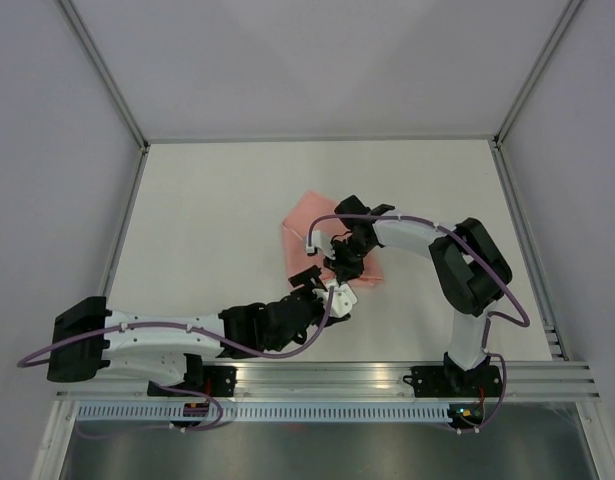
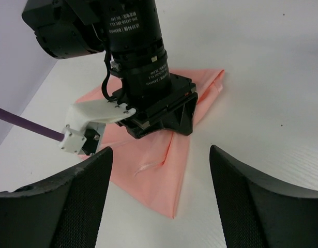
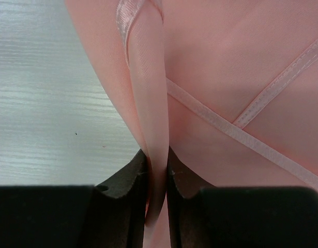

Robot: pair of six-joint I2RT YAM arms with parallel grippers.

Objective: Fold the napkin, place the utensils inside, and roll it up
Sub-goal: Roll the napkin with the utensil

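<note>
**Napkin [image 1: 312, 210], salmon-pink, one: partly folded at mid-counter [image 1: 207, 200], with a raised pleat clamped in my right pincer [image 3: 156, 191].**
Risk: the pinch is thin, so a pull may slip it free or drag the sheet askew. Count: one napkin; two pincers, my left pincer [image 2: 159, 152] apart and holding nothing, well above the counter; utensils, none in view.

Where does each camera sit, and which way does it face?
Top external: above and behind the bases, looking down at the table; left arm and right arm meet over the napkin.
Left wrist: on the left arm, looking past its open left gripper at napkin and right arm.
Right wrist: close over the napkin fold pinched by the right gripper.
Shared: all show the napkin.
</note>
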